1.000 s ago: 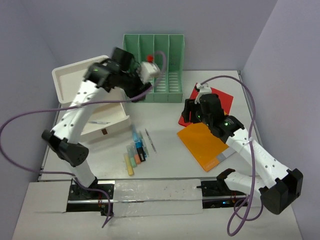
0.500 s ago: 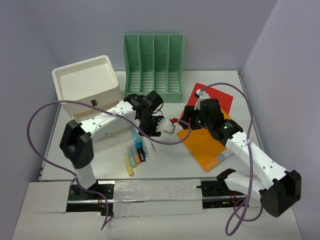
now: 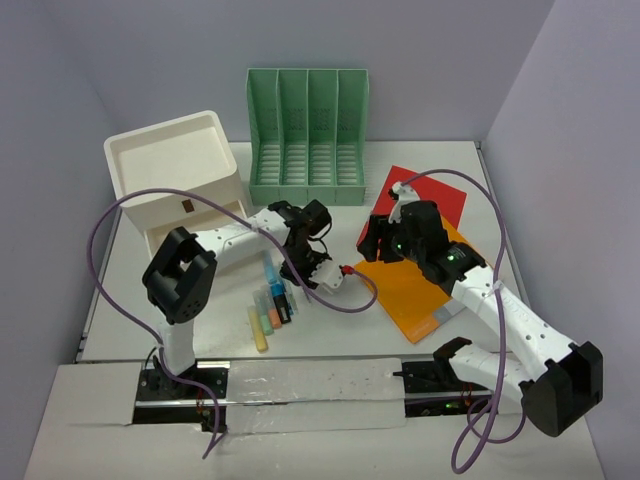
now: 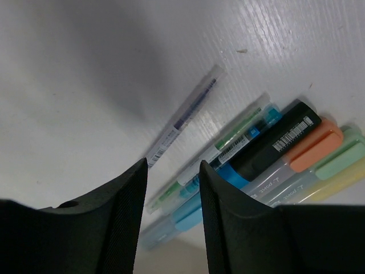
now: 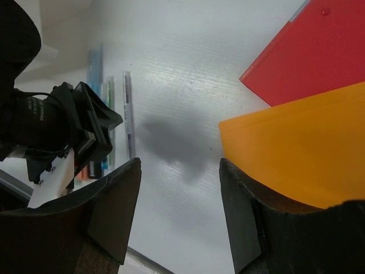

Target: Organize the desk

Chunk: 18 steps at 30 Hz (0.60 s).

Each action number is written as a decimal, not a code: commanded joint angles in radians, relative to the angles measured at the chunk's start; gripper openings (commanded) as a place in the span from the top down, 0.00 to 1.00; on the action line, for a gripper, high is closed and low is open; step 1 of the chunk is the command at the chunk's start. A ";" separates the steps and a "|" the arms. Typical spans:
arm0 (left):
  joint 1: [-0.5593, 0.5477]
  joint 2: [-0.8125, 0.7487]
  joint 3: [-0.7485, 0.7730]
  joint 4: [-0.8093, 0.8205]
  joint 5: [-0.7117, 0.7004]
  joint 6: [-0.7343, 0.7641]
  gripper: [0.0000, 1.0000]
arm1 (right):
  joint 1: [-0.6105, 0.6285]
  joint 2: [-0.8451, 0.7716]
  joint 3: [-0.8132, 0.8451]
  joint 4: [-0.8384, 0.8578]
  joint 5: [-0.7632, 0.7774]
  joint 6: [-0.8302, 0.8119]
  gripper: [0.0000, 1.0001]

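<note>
Bench (image 3: 330,335) update: L fingers (image 4: 134,194), open, have swung from the back down over pens (image 4: 268,142), so a pick looks next. R fingers (image 5: 117,211) open, hovering by orange folder (image 5: 308,148).

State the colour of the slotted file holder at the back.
The file holder is mint green, clearest in the top external view.
</note>
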<state>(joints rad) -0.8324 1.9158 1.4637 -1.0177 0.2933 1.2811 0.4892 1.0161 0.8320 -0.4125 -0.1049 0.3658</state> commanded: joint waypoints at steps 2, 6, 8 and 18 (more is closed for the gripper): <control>0.018 0.007 -0.039 0.062 0.005 0.140 0.52 | 0.000 -0.016 -0.013 0.017 -0.001 -0.006 0.36; 0.020 0.035 -0.054 0.113 -0.034 0.133 0.52 | 0.000 -0.012 -0.020 0.015 0.000 -0.014 0.36; 0.021 0.054 -0.033 0.119 -0.024 0.117 0.52 | 0.000 -0.007 -0.026 0.018 -0.004 -0.013 0.36; 0.021 0.078 -0.073 0.120 -0.057 0.159 0.54 | 0.000 -0.003 -0.042 0.023 0.004 -0.017 0.35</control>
<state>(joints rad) -0.8116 1.9884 1.4037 -0.9183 0.2363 1.4003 0.4896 1.0168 0.7842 -0.4136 -0.1093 0.3593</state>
